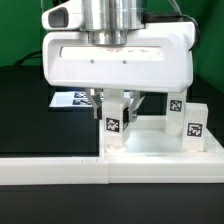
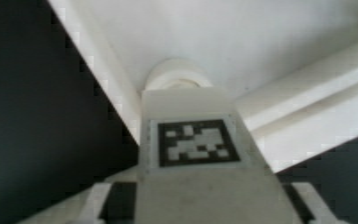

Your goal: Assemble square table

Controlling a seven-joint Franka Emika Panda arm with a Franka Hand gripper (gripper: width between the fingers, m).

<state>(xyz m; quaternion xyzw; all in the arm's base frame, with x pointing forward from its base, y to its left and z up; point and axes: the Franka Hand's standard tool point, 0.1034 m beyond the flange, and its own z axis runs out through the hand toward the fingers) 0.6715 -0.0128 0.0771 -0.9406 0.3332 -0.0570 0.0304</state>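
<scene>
Arm pointing straight down, end effector (image 1: 114, 100) fingers straddling upright tagged leg (image 1: 114, 127), gripping it

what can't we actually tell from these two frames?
- Gripper contact: in the exterior view the fingers show below the wrist housing; how hard they clamp the leg is unclear.
- Wrist view: the leg fills the middle of the frame; fingertips are cut off at the edge and blurred.
- Square table top: corner sockets hidden behind the border rail and legs.
- Tags: patterns too small to read clearly in the exterior view.

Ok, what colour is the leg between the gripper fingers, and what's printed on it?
White leg, with a black-and-white square tag; clearest in the wrist view.
</scene>
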